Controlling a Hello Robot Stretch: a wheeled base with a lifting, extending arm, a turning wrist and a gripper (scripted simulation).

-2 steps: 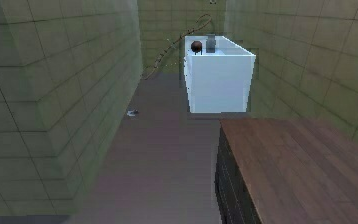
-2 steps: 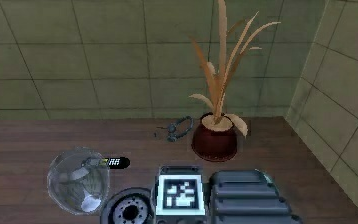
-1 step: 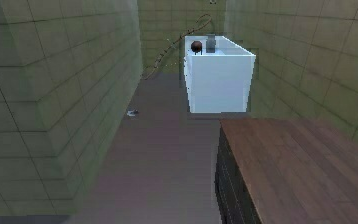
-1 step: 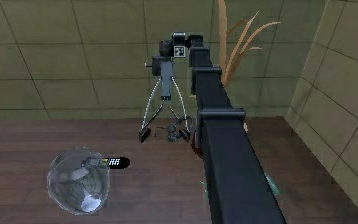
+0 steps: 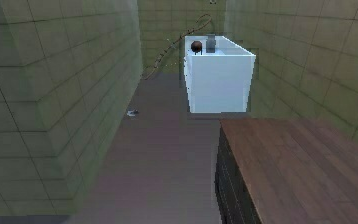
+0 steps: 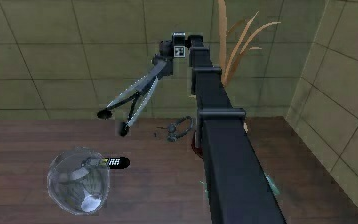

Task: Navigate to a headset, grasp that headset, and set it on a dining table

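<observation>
In the arm side view my dark arm reaches out over a brown wooden tabletop. The gripper hangs at its far end with its two thin fingers slanting down to the left. Only bare wall and tabletop lie behind the fingertips, so it holds nothing. A small dark wiry thing lies on the tabletop just left of the arm; its shape is too small to name. A short dark flat thing lies nearer, below the fingers.
A clear glass bowl stands on the tabletop at the lower left. Dry plant leaves rise behind the arm. Ahead, a white tub with a dark round thing stands between green tiled walls; the wooden top lies at the lower right.
</observation>
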